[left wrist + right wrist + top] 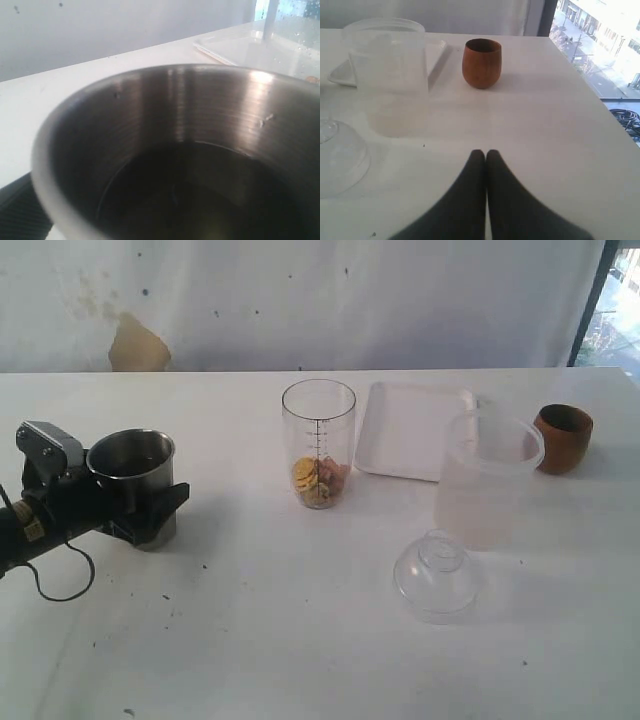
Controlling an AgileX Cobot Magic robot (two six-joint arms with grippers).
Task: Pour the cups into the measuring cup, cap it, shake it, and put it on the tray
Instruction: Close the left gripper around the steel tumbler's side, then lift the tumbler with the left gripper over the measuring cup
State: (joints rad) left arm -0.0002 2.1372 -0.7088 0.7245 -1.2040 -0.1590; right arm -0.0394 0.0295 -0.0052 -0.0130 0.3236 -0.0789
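The steel tumbler [132, 475] stands upright on the table at the left, and its dark inside [190, 165] fills the left wrist view, looking empty. My left gripper [150, 495] is open, with its black fingers on either side of the tumbler. The measuring cup [318, 440] stands at the centre with yellow and pink pieces in its bottom. Behind it and to the right lies the white tray [400, 430]. The wooden cup [563, 438] [481, 62] stands upright at the far right. My right gripper [486, 152] is shut and empty, well above the table short of the wooden cup.
A frosted plastic container [485, 480] [390, 75] stands between the tray and the wooden cup. In front of it a clear domed lid [438, 575] [340, 155] lies on the table. The table's right edge [600, 100] runs close past the wooden cup.
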